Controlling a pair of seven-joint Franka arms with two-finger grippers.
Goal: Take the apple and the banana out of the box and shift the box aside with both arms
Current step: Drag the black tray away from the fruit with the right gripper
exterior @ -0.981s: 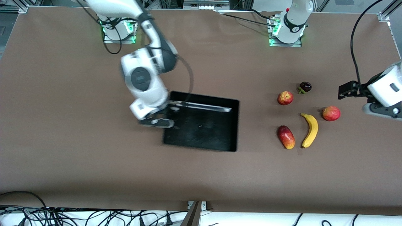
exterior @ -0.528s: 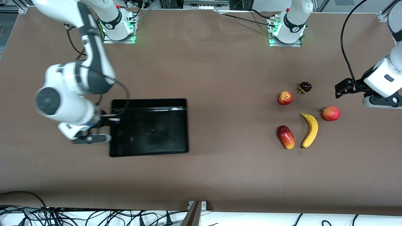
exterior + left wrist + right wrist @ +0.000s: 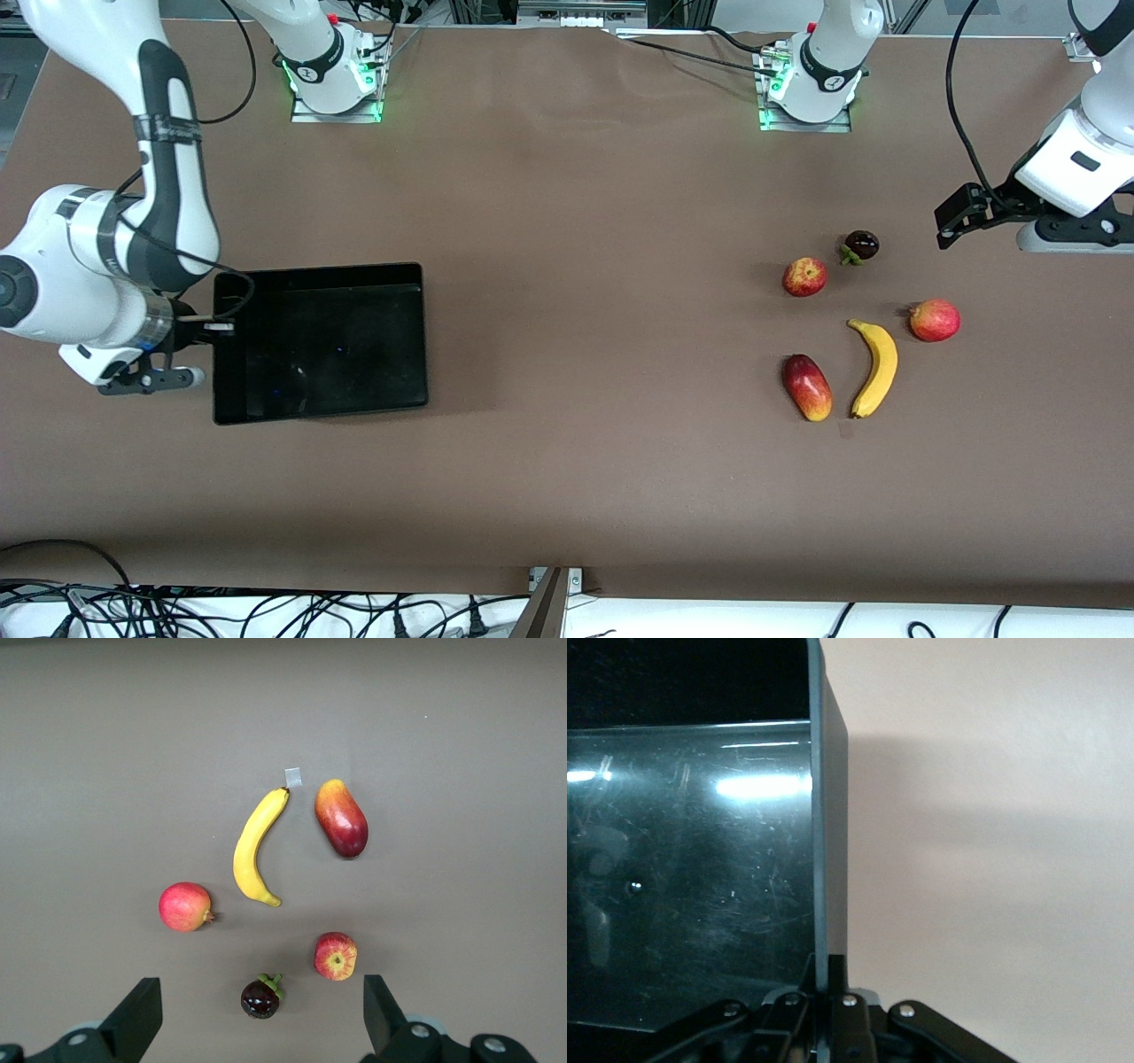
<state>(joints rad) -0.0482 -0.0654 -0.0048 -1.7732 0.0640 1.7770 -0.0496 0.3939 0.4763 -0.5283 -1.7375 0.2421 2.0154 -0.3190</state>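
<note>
Both fruits are out on the desk (image 3: pixel 567 496): apple (image 3: pixel 804 276) and banana (image 3: pixel 873 368) near the left arm's end. Right gripper (image 3: pixel 205 328) pinches the empty box (image 3: pixel 319 341) wall to drag it; left gripper (image 3: pixel 950 217) hovers wide open, waiting.

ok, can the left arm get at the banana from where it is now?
Probably yes. The left gripper hangs open over the table by the fruit, and the banana lies apart from the apple and the other fruit, with nothing over it. The right gripper is shut on the box wall.
</note>
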